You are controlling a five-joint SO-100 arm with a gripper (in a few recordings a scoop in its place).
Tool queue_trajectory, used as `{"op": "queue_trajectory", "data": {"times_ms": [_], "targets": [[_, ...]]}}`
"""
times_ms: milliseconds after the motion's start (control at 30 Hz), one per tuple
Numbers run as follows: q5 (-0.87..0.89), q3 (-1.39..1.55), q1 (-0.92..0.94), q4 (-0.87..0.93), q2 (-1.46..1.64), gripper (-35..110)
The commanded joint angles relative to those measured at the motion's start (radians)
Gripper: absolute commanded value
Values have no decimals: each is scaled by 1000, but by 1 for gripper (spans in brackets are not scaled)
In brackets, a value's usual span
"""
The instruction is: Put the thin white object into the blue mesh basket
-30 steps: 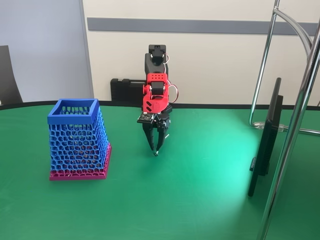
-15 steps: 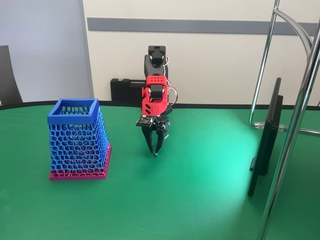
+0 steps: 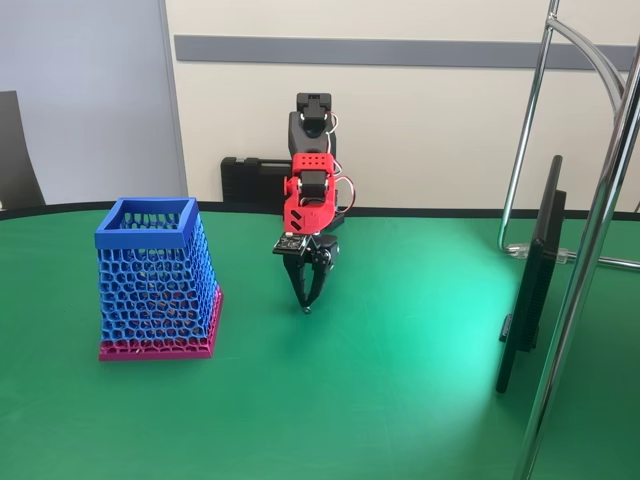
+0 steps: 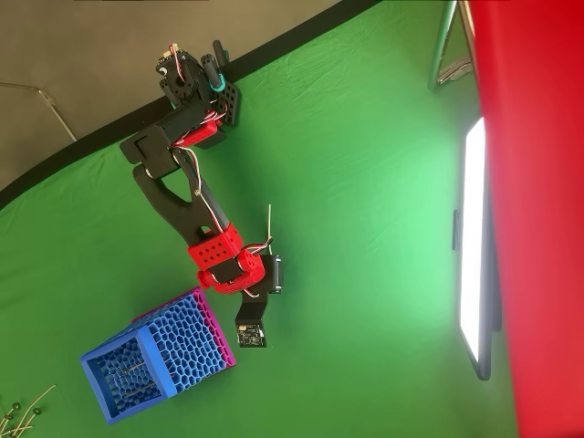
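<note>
- At the bottom left corner of the overhead view lie a few thin white sticks [image 4: 20, 408] with small dark tips. They are slim and slightly curved, loose on the green table [image 3: 400, 400]. They sit at about 8 o'clock from the basket and apart from it.
- The blue mesh basket [image 3: 155, 280] stands upright on the left of the fixed view. It has honeycomb walls that widen toward a pink base and a solid blue square rim, and its mouth is open and uncovered.
- A black case [image 3: 250, 180] sits behind my base at the table's far edge, at about 1 o'clock from the basket.
- My gripper [image 3: 306, 300] hangs at 3 o'clock from the basket and near it, with bare green cloth between us. It points straight down, and its tip is at or just above the cloth. My fingers are pressed together to a point. Whether anything is pinched between them is too small to tell.
- A dark monitor [image 3: 535, 270] stands edge-on at 3 o'clock from my gripper, well apart.
- A chrome tube frame [image 3: 590, 250] rises at the far right.
</note>
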Motion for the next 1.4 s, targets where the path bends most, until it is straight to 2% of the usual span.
{"op": "queue_trajectory", "data": {"times_ms": [0, 567, 667, 767, 867, 1367], "targets": [[-5, -34, 14, -6, 5, 1], [94, -219, 29, -9, 57, 1], [91, -189, 23, -6, 69, 3], [103, -143, 14, -8, 92, 13], [114, -95, -6, -8, 124, 15], [118, 98, -25, -91, 181, 17]]}}
